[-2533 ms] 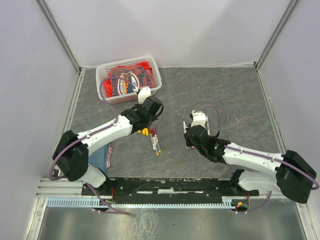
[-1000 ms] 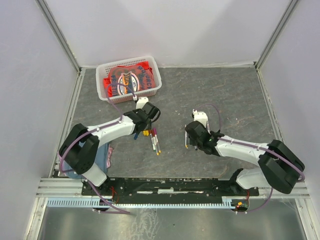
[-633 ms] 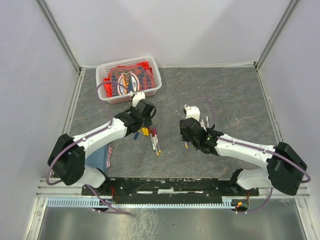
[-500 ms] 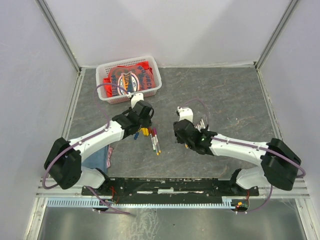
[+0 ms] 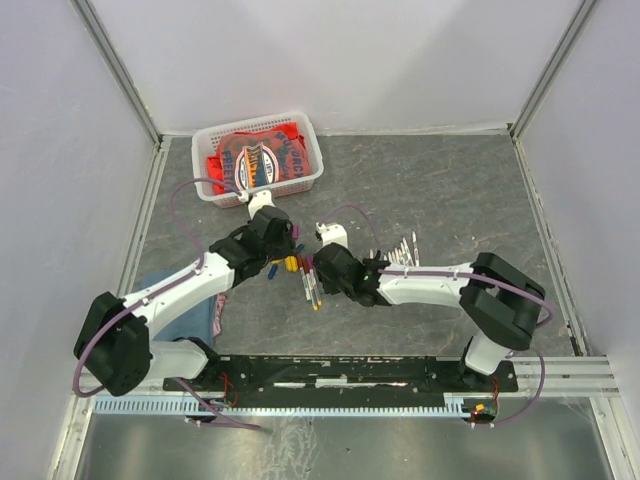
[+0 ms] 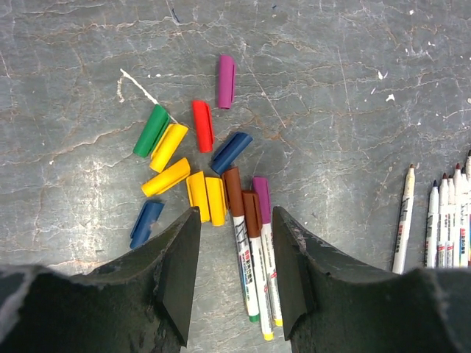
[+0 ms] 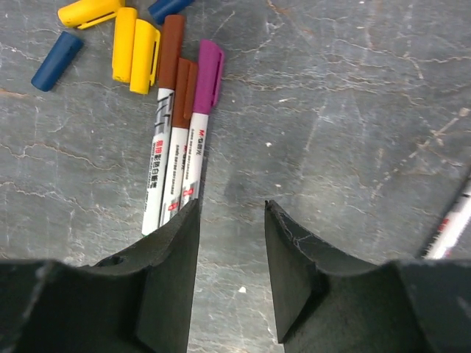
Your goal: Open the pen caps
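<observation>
Several loose pen caps lie in a cluster: purple [image 6: 226, 81], red [image 6: 202, 125], green [image 6: 151, 130], blue [image 6: 231, 151] and yellow [image 6: 165, 176]. Three capped pens [image 6: 254, 250] lie side by side, two with brown caps [image 6: 233, 191] and one with a purple cap [image 6: 262, 198]. My left gripper [image 6: 235, 217] hovers open above these pens [image 5: 308, 285], holding nothing. My right gripper [image 7: 232, 209] is open over bare table. Its left finger sits just right of the same pens [image 7: 176, 147]. Yellow caps [image 7: 136, 48] and a blue cap [image 7: 57, 50] show beyond it.
Uncapped white pen barrels [image 6: 434, 220] lie in a row right of the cluster [image 5: 405, 250]. A white basket [image 5: 312, 150] with a red printed cloth [image 5: 255, 160] stands at the back left. A blue cloth [image 5: 190, 318] lies by the left arm's base.
My right arm has swung left across the table, from the white barrels to beside the capped pens. My left gripper has drifted slightly toward the front and left. Both have opened.
</observation>
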Robot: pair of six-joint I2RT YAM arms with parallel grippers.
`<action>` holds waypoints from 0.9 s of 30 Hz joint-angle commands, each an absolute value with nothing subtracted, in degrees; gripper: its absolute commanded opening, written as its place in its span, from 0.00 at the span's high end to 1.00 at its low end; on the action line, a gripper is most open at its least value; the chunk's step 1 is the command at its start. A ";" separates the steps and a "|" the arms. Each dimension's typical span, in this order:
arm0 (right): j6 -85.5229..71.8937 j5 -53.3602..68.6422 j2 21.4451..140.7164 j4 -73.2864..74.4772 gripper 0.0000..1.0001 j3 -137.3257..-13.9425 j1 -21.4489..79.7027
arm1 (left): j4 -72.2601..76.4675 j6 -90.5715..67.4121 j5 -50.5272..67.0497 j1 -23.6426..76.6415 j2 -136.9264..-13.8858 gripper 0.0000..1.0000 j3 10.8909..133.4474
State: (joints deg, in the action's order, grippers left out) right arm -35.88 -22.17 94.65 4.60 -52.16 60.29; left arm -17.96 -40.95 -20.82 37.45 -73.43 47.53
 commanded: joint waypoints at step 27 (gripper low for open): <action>-38.57 -23.88 103.76 4.40 0.55 -57.69 61.75 | -13.01 -44.91 -19.73 34.63 -68.28 0.49 43.08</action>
